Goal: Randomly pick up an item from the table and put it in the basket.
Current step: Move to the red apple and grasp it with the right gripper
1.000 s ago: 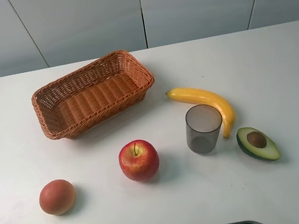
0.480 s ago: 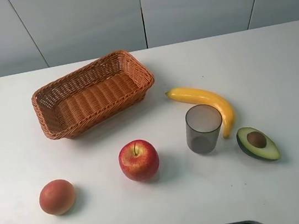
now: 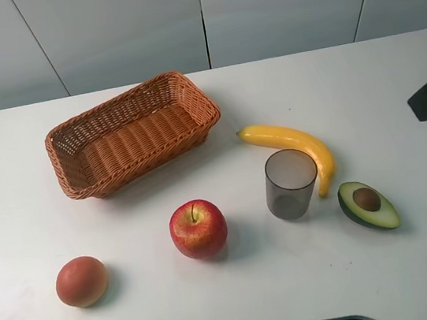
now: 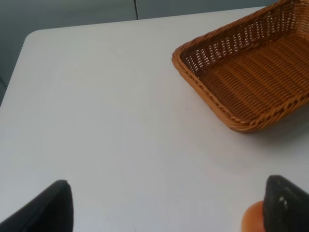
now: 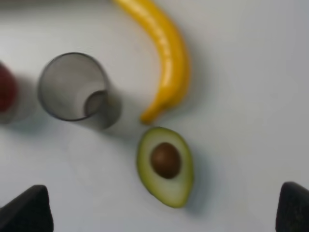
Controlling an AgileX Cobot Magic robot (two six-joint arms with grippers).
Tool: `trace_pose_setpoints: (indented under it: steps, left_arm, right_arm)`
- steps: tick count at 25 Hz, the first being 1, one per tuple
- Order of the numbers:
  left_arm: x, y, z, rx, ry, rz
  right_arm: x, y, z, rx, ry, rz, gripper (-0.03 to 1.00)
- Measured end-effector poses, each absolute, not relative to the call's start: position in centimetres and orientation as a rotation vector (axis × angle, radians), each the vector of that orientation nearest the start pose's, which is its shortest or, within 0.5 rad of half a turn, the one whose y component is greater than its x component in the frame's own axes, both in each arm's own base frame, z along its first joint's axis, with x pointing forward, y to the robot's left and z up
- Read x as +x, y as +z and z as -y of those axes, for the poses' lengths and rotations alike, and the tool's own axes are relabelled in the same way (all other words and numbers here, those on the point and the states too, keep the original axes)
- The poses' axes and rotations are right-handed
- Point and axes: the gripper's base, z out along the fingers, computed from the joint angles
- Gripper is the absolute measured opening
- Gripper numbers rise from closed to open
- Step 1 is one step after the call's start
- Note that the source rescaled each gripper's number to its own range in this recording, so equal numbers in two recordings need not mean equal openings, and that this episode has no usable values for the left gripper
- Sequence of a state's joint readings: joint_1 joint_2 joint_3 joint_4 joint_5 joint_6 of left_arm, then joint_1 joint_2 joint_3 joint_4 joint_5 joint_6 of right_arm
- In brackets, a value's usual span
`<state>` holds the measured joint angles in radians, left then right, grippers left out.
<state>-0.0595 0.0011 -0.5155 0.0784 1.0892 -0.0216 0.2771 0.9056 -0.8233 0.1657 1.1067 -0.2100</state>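
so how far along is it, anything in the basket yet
Nothing done: the basket is empty and the apple sits untouched on the table. In hand: the right claw hangs open over the avocado, the left claw open near the basket, both empty. To do: grasp an item, carry it over, drop it in.

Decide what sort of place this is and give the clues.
Likely a robotics lab bench: a white table before plain grey wall panels, with an apple and basket spaced out like props.
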Motion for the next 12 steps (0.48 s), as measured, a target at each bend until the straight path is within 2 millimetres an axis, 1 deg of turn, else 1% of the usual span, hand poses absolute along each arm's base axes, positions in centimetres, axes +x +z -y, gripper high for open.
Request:
trace_pose_setpoints:
  steps: [3,7,12]
  left_arm:
    - [-0.7,27.9,-0.7,0.033,0.044,-2.056]
    - [-0.7,27.9,-0.7,0.033,0.044,-2.056]
    - [-0.7,27.9,-0.7,0.033,0.044,-2.056]
  right_arm:
    - [15.5,31.4,-8.0,-0.830,0.244,-2.588,1.00]
    - [17.4,30.7,-12.1,-1.162,0.218,-2.527,1.00]
    - [19.7,29.5,-17.8,-1.468,0.218,-2.431,1.00]
